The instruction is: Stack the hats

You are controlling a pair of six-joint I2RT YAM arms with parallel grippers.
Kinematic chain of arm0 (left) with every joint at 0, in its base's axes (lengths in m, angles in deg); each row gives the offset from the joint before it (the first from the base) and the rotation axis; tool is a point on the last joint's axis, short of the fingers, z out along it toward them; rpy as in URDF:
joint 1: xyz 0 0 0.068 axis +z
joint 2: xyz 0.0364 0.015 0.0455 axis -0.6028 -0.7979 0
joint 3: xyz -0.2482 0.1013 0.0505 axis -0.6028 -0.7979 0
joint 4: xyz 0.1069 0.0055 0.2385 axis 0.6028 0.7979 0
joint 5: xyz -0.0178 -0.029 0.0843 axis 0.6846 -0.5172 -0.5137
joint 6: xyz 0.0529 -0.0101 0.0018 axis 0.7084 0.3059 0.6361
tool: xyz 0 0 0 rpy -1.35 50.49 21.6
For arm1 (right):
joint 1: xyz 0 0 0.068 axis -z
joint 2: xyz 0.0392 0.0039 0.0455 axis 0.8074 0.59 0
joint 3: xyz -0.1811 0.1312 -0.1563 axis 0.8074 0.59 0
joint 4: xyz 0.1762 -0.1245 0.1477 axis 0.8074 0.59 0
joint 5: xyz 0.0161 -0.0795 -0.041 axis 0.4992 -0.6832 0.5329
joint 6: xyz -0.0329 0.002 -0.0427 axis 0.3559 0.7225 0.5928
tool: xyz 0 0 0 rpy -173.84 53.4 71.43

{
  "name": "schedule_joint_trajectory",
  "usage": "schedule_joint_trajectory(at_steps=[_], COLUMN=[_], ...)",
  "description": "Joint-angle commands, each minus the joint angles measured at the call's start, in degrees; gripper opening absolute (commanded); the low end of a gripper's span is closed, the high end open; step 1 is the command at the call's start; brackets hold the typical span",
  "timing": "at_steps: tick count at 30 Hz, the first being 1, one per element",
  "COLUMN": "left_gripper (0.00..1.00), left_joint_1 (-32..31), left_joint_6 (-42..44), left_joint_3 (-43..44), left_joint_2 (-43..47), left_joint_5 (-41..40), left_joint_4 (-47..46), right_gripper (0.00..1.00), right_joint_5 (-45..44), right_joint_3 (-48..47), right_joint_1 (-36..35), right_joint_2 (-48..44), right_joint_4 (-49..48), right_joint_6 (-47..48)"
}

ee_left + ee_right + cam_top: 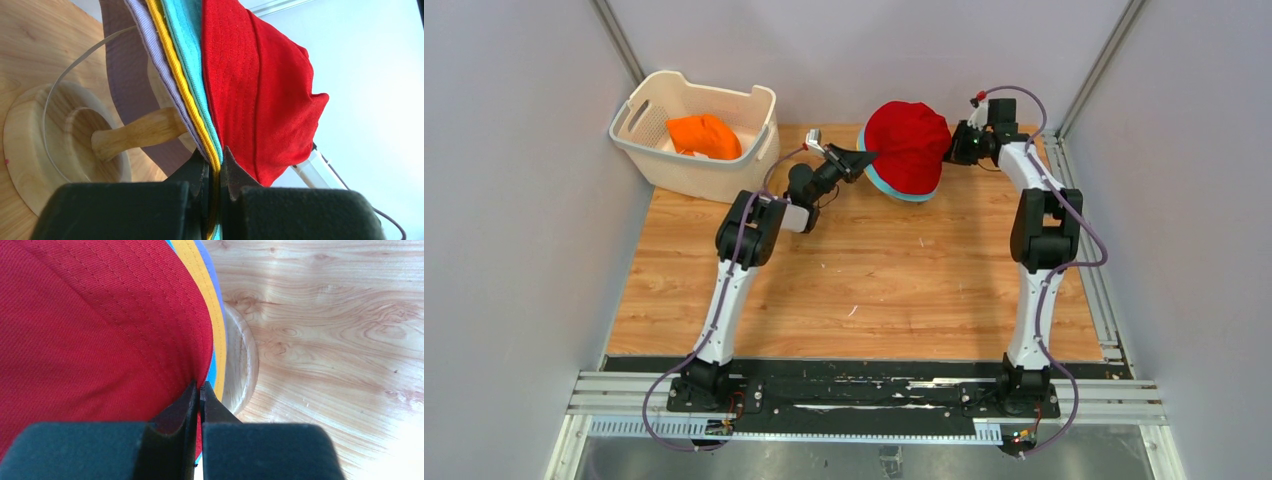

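A red hat (907, 140) tops a stack on the wooden stand (140, 131) at the back of the table, with a teal brim (896, 191) showing under it. In the left wrist view the lavender (150, 45), yellow (165, 50), teal (187, 45) and red (255, 90) hats lie layered. My left gripper (216, 155) is shut on the yellow and teal brims at the stack's left side (866, 157). My right gripper (198, 385) is shut on the red hat's brim (90, 325) at the stack's right side (952, 150). An orange hat (704, 135) lies in the basket.
The white perforated basket (686, 172) stands at the back left of the wooden table (874, 290). The stand's round base (242, 360) rests on the table beneath the hats. Grey walls close in the left, right and back sides.
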Motion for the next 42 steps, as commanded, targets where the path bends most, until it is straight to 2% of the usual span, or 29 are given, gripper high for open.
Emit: schedule_joint_trajectory(at_steps=[1, 8, 12, 17, 20, 23, 24, 29, 42], left_gripper=[0.00, 0.00, 0.00, 0.03, 0.12, 0.27, 0.29, 0.35, 0.36], left_joint_1=[2.21, 2.22, 2.04, 1.65, 1.06, 0.37, 0.08, -1.81, -7.03], left_joint_6=[5.37, 5.95, 5.68, 4.37, 4.09, 3.86, 3.84, 4.10, 5.07], left_joint_3=[-3.76, -8.16, -11.66, -14.23, -14.94, -15.29, -15.17, -15.28, -12.51], left_joint_2=[-2.05, 0.69, 2.60, 3.62, 4.16, 4.63, 4.80, 5.36, 5.72], left_joint_5=[-1.38, -1.63, -2.21, -1.83, -1.52, -1.62, -1.44, -1.34, -1.09], left_joint_4=[14.59, 14.96, 13.71, 10.83, 9.61, 8.63, 8.48, 8.40, 8.69], right_gripper=[0.00, 0.02, 0.26, 0.40, 0.40, 0.40, 0.40, 0.40, 0.40], right_joint_5=[-8.13, -8.13, -7.93, -10.30, -10.43, -10.61, -10.62, -10.28, -11.89], right_joint_3=[1.21, 3.51, 1.38, 3.53, 5.16, 6.57, 7.01, 8.27, 13.49], right_joint_1=[-1.34, -1.66, -1.64, -1.38, -1.20, -0.96, -0.77, -0.25, 2.52], right_joint_2=[0.61, -3.59, -3.63, -6.65, -8.86, -10.31, -10.75, -12.10, -18.13], right_joint_4=[7.59, 3.14, 2.92, 0.96, 0.40, 0.16, 0.11, -0.27, -2.16], right_joint_6=[5.49, 5.43, 4.94, 4.66, 4.53, 4.57, 4.53, 4.27, 3.41])
